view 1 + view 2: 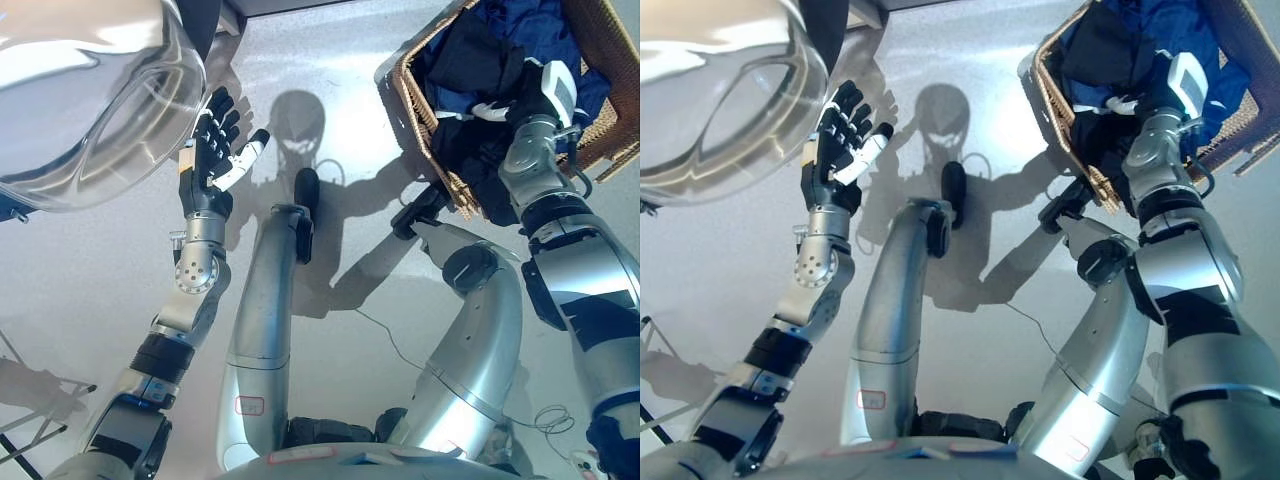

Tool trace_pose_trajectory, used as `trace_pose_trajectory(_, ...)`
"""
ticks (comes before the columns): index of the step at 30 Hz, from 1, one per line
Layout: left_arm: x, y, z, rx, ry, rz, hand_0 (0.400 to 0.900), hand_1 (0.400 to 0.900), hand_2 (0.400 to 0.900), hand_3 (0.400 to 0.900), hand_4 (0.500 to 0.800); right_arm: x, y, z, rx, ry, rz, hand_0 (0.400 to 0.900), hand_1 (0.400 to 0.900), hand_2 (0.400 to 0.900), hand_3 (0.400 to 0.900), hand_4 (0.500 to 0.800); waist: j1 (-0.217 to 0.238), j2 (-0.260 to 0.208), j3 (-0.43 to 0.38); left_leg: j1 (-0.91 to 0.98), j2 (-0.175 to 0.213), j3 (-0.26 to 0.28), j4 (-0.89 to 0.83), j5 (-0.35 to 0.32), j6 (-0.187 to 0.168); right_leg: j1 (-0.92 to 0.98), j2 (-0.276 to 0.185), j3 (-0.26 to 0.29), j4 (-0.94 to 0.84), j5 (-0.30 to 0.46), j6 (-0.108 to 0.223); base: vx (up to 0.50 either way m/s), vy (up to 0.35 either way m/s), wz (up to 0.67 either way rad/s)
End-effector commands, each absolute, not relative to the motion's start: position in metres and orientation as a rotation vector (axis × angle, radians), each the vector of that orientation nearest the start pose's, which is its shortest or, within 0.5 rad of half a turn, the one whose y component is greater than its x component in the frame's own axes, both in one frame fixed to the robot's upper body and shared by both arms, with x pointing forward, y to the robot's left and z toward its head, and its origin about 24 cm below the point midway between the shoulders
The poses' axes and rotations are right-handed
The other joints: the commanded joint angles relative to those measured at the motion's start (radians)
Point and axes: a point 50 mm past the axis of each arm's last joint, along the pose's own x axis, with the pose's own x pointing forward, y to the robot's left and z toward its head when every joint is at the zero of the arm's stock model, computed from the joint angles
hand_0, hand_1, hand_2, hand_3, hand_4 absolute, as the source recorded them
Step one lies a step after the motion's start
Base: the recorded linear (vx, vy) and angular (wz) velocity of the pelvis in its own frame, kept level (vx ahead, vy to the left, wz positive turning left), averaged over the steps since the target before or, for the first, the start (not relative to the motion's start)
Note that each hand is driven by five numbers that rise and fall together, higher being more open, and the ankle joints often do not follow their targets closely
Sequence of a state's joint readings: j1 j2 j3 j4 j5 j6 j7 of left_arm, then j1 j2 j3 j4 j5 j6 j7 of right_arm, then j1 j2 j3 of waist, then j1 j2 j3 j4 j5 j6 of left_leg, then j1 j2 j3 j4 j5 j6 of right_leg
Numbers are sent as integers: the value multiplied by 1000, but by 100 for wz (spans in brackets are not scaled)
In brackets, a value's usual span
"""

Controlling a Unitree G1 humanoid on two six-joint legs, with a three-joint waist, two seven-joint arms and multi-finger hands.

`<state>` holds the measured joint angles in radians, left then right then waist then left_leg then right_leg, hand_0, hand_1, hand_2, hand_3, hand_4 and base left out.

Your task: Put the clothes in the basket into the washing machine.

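Observation:
A wicker basket [420, 125] stands on the floor at the upper right, filled with blue clothes [530, 25] and black clothes [470, 55]. My right hand [515, 105] reaches into the basket from below, its white-tipped fingers still nearly fully spread over the dark cloth near the front rim. The washing machine's round glass door [90, 100] fills the upper left corner. My left hand [210, 145] is raised just right of the door's edge, fingers straight and spread, holding nothing and not touching the door.
Pale grey floor [340, 60] lies between the door and the basket. A thin dark metal frame [35, 420] shows at the lower left edge. A dark part of the machine [215, 20] sits behind the door at the top.

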<state>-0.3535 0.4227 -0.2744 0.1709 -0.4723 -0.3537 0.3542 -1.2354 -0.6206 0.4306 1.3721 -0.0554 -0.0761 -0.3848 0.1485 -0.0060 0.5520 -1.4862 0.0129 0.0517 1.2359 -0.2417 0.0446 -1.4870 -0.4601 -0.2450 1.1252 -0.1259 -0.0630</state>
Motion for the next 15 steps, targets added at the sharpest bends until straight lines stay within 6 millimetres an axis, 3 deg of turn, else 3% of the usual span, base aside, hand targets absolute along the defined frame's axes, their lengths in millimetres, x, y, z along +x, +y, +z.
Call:
trace_pose_trajectory(1, 287, 174, 139, -197, -542, 66, 900, 900, 900, 900, 800, 391, -311, 190, -860, 59, -579, 400, 400, 400, 400, 500, 19, 104, -100, -27, -38, -42, -68, 40, -24, -83, 10, -14, 91, -82, 124, 0, 0, 0)
trace_pose_trajectory(5, 286, 172, 140, -196, -545, 52, 900, 900, 900, 900, 800, 387, -320, 193, -836, 58, -610, 400, 400, 400, 400, 500, 24, 118, -94, -33, -40, -48, -56, 38, -20, -83, 5, -17, 106, -88, 122, -6, -4, 2)
trace_pose_trajectory(10, 285, 179, 136, -191, -533, 91, 900, 900, 900, 900, 800, 388, -315, 198, -754, -20, -623, 400, 400, 400, 400, 500, 14, 111, -107, -39, -45, -48, -56, 47, -20, -83, 13, -19, 98, -78, 120, 0, 0, 0)
trace_pose_trajectory(13, 280, 192, 135, -182, -538, 166, 900, 900, 900, 900, 800, 390, -301, 207, -666, -163, -598, 400, 400, 400, 400, 500, -13, 89, -116, -39, -44, -47, -56, 48, -20, -83, 24, -19, 92, -68, 119, 18, 28, -12)
trace_pose_trajectory(15, 275, 203, 131, -167, -530, 229, 900, 900, 900, 900, 800, 387, -282, 224, -628, -333, -540, 400, 400, 400, 400, 500, -43, 67, -121, -39, -39, -43, -55, 46, -20, -83, 34, -20, 91, -63, 118, 18, 38, -21)
